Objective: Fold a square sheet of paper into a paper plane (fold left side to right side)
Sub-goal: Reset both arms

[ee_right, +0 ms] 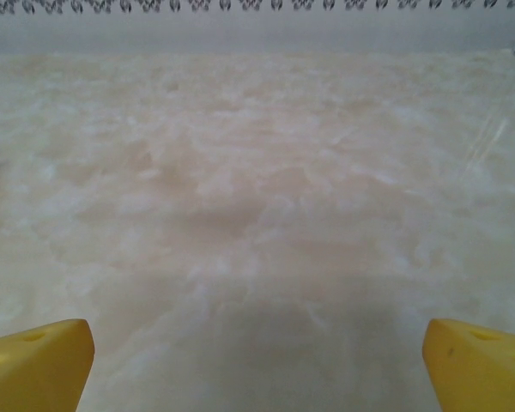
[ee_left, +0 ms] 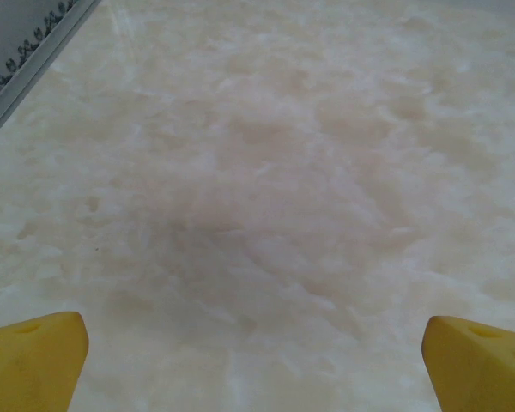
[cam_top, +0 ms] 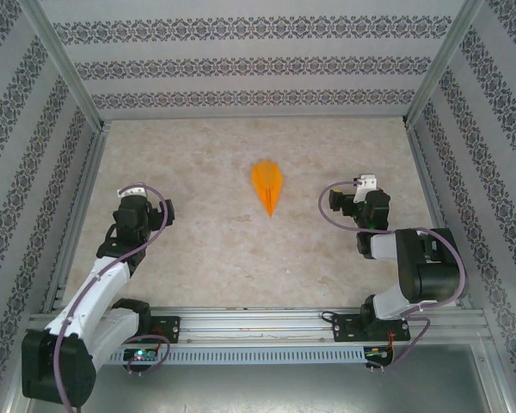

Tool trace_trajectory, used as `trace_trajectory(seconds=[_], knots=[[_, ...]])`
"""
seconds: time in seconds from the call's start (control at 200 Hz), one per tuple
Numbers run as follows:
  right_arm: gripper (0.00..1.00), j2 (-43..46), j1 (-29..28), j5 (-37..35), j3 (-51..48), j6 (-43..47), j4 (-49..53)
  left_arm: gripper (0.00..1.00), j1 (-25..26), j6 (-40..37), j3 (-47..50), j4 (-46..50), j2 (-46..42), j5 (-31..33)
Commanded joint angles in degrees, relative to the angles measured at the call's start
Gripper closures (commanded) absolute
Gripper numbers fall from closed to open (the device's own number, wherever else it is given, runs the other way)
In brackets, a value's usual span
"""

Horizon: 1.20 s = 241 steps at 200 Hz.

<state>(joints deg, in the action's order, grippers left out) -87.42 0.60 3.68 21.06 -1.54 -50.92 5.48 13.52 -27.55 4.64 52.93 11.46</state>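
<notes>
We are counting one paper plane (cam_top: pixel 267 187), two arms and two grippers. The plane is lying flat on the pale marbled table (cam_top: pixel 198 258), about midway between the side walls, its point aiming at the near edge. It is touching neither gripper.

The left gripper (ee_left: pixel 256 365) is hanging with its jaws spread wide and holding nothing; two yellow fingertips (ee_left: pixel 34 360) are showing at the corners of the left wrist view, with bare table between them. The right gripper (ee_right: pixel 257 365) is likewise standing wide open and empty.

We are seeing patterned walls (cam_top: pixel 241 64) closing three sides and a metal rail (cam_top: pixel 258 320) running along the near edge. Open table is lying on every side of the plane, and each gripper is sitting well apart from it.
</notes>
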Motion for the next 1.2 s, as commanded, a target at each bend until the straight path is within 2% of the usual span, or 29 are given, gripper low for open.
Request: trace_trajectory(seconds=[0.0, 0.145, 0.405, 0.475, 0.535, 0.649, 0.714, 0.799, 0.889, 1.199], knots=[[0.02, 0.2, 0.1, -0.8, 0.8, -0.8, -2.0, 0.00, -1.3, -8.8, 2.5, -13.6, 4.1, 0.5], [0.02, 0.2, 0.1, -0.9, 0.8, -0.8, -2.0, 0.00, -1.8, -14.7, 6.7, -28.9, 10.8, -0.2], [0.02, 0.2, 0.1, -1.0, 0.8, -0.7, -2.0, 0.00, -3.5, -16.3, 9.1, -53.1, 25.6, -11.0], [0.02, 0.2, 0.1, -1.0, 0.8, -0.7, -2.0, 0.00, -4.0, -15.9, 8.1, -56.2, 29.0, -13.6], [0.02, 0.2, 0.1, -1.0, 0.8, -0.7, -2.0, 0.00, -4.2, -15.6, 6.3, -54.4, 31.5, -14.0], [0.02, 0.2, 0.0, -1.1, 0.8, -0.7, -2.0, 0.00, -5.3, -15.6, 7.7, -65.2, 39.1, -16.6], [0.02, 0.3, -0.1, -1.1, 0.8, -0.7, -2.0, 0.00, -6.1, -14.2, 8.3, -62.8, 37.2, -16.6], [0.02, 0.2, -0.1, -1.1, 0.8, -0.8, -2.0, 0.00, -6.3, -13.4, 8.8, -66.7, 38.8, -14.9], [0.02, 0.2, -0.1, -1.1, 0.8, -0.7, -2.0, 0.00, -6.5, -12.2, 5.7, -59.4, 38.1, -11.9], [0.02, 0.2, -0.1, -1.1, 0.8, -0.7, -2.0, 0.00, -6.6, -12.3, 5.9, -59.8, 38.1, -12.4]])
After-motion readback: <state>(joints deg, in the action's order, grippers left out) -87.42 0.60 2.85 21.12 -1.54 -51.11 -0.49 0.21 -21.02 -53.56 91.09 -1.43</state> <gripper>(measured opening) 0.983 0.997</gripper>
